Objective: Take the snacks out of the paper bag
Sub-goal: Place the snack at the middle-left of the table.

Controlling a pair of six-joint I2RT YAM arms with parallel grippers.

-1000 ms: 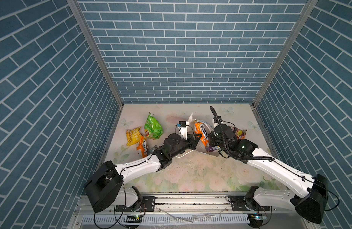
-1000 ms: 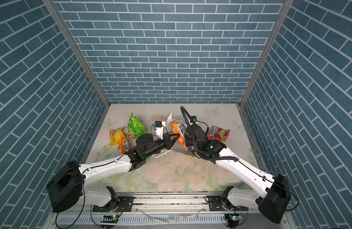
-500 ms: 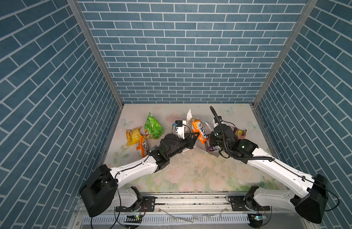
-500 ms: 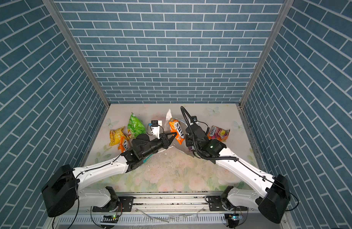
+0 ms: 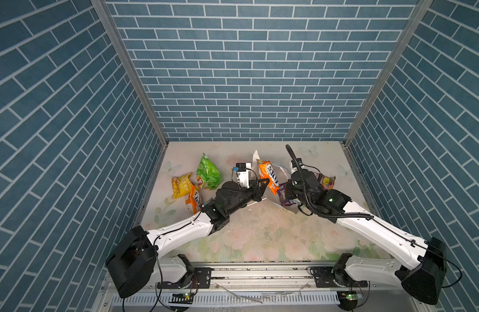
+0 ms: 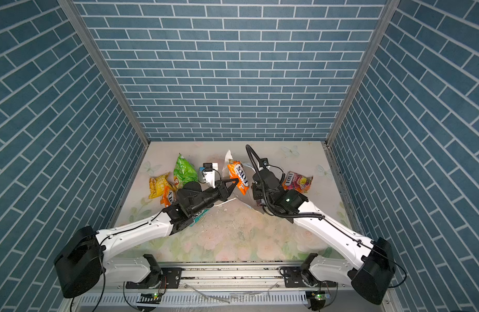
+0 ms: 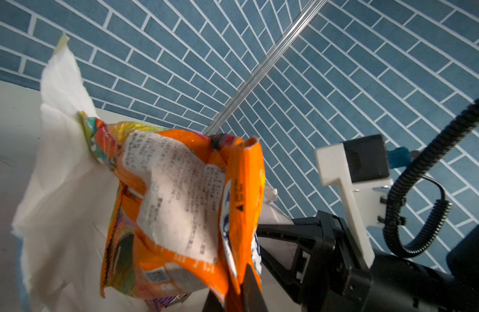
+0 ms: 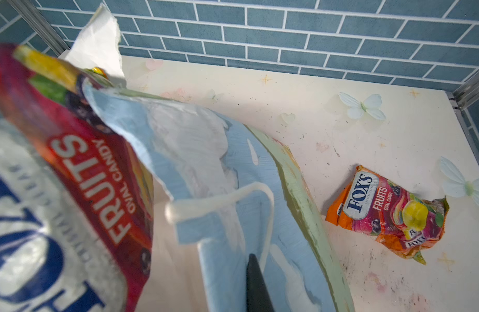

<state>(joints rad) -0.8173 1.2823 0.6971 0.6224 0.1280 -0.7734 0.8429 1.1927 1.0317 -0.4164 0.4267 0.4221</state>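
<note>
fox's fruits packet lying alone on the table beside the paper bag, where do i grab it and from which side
Probably the flat orange end seam, pinched from straight above: the FOX'S fruits packet lies flat on the table, apart from the paper bag, and its puffy middle would likely slip.

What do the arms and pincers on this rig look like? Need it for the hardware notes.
The left arm and right arm have white links, black joint housings and thin black cables alongside. The left pincer is black with tapered fingers. A white camera bracket behind it carries a black camera and a blue plug. The right arm adds a black corrugated hose and a green light on its wrist housing.
</note>
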